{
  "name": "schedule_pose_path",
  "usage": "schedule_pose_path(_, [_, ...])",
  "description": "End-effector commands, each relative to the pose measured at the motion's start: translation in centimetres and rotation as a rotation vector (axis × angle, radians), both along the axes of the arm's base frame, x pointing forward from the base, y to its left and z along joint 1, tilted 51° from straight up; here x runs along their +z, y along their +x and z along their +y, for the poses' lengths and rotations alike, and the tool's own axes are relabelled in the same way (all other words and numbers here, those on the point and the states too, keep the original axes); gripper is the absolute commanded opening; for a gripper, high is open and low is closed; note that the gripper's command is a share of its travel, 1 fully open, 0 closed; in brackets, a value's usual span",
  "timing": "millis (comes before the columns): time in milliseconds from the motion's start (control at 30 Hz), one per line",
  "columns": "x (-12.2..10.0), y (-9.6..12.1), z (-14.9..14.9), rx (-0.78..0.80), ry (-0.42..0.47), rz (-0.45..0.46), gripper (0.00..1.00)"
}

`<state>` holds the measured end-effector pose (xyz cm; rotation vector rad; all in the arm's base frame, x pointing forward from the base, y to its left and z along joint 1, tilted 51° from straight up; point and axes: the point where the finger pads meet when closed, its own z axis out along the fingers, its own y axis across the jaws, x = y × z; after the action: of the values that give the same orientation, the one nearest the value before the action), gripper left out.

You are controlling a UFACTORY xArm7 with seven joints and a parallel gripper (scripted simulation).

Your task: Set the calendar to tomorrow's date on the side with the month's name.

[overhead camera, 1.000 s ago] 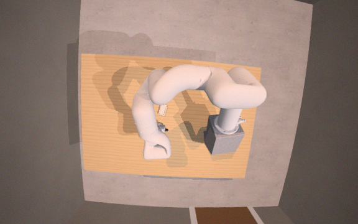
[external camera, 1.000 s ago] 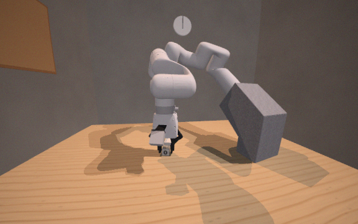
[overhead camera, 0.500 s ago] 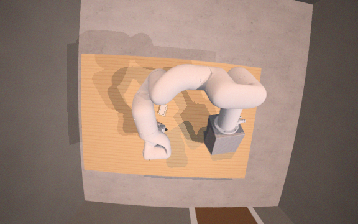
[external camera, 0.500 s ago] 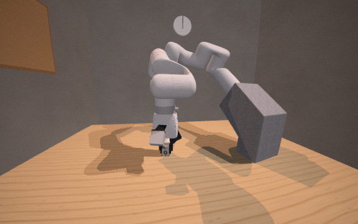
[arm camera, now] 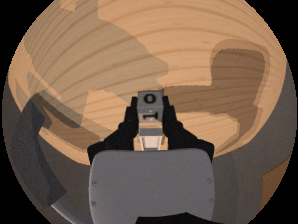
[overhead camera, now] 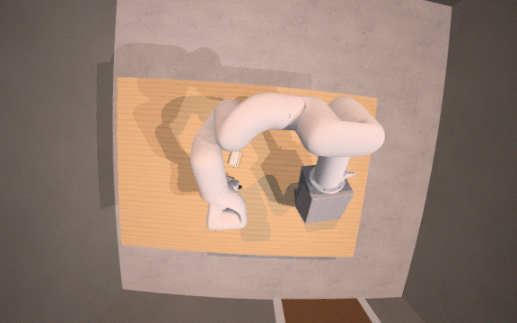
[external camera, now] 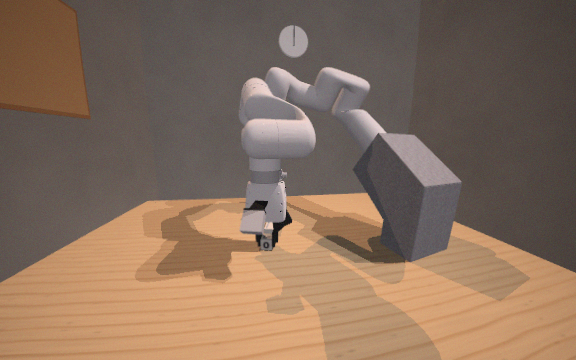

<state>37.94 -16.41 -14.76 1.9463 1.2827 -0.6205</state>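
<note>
My gripper [external camera: 267,239] points straight down over the middle of the wooden table and is shut on a small pale calendar cube [external camera: 266,244]. The cube's face toward the exterior camera shows a dark 0. In the wrist view the cube [arm camera: 150,117] sits between the two dark fingers, low over the table; I cannot tell if it touches the wood. In the overhead view the pale calendar tray [overhead camera: 235,159] lies flat on the table just beyond the gripper [overhead camera: 236,184], partly under the arm. What it holds is too small to tell. The second cube is not plainly visible.
The grey base block [overhead camera: 323,199] of the arm stands on the table to the right of the gripper and shows in the side view [external camera: 408,195]. The arm's links [overhead camera: 258,121] arch over the tray.
</note>
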Motion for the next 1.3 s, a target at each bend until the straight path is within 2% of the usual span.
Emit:
schedule_pose_path(0, [0.0,0.1,0.2,0.002,0.002,-0.002,0.27])
schedule_pose_path(433, [0.2,0.1,0.4,0.002,0.002,-0.002,0.27])
schedule_pose_path(667, [2.6,0.1,3.4,0.002,0.002,-0.002,0.27])
schedule_pose_path(733, [2.6,0.1,3.4,0.002,0.002,-0.002,0.27])
schedule_pose_path(1000, [5.9,0.2,7.4,0.002,0.002,-0.002,0.27])
schedule_pose_path(1267, [6.3,0.2,7.9,0.002,0.002,-0.002,0.27])
